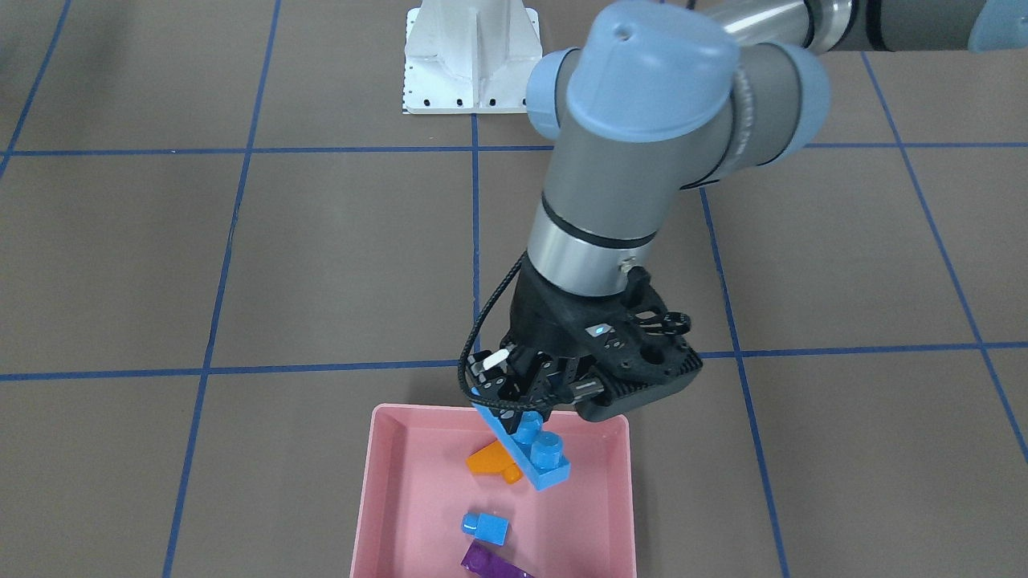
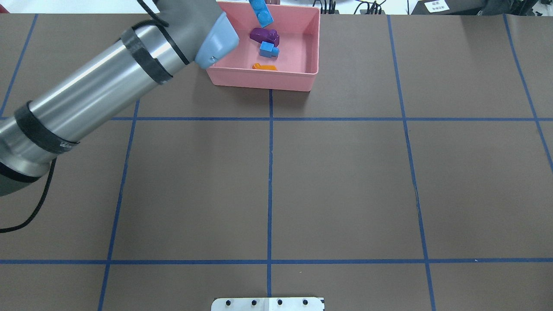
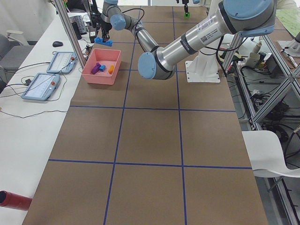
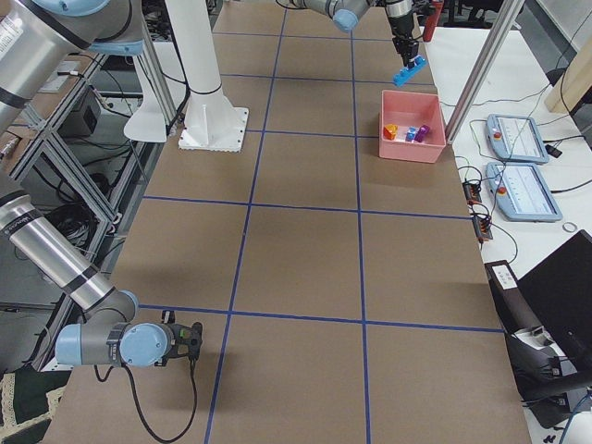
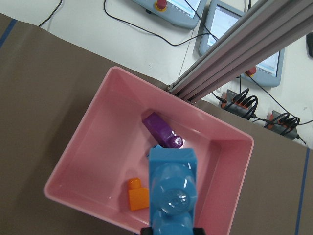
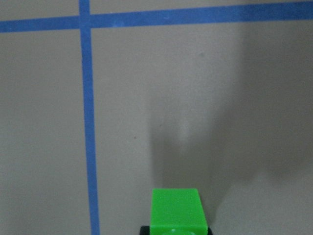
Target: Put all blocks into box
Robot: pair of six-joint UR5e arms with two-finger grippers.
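Observation:
My left gripper (image 1: pixel 514 401) is shut on the long blue bar (image 1: pixel 526 445) and holds it tilted above the pink box (image 1: pixel 385 482), over its robot-side half. In the left wrist view the bar (image 5: pixel 172 191) hangs over the box (image 5: pixel 98 147). The orange brick (image 1: pixel 491 461), the small blue cube (image 1: pixel 486 526) and the purple brick (image 1: pixel 494 562) lie in the box. My right gripper (image 6: pixel 176 229) is shut on the green brick (image 6: pixel 176 210) and holds it above the brown table, far from the box; it shows small at the far end in the exterior left view (image 3: pixel 187 14).
The white metal base (image 1: pixel 470 56) stands at the robot's side of the table. An aluminium post (image 5: pixel 230 54) rises just beyond the box's far wall. Two teach pendants (image 3: pixel 47 79) and cables lie on the white bench beside the box.

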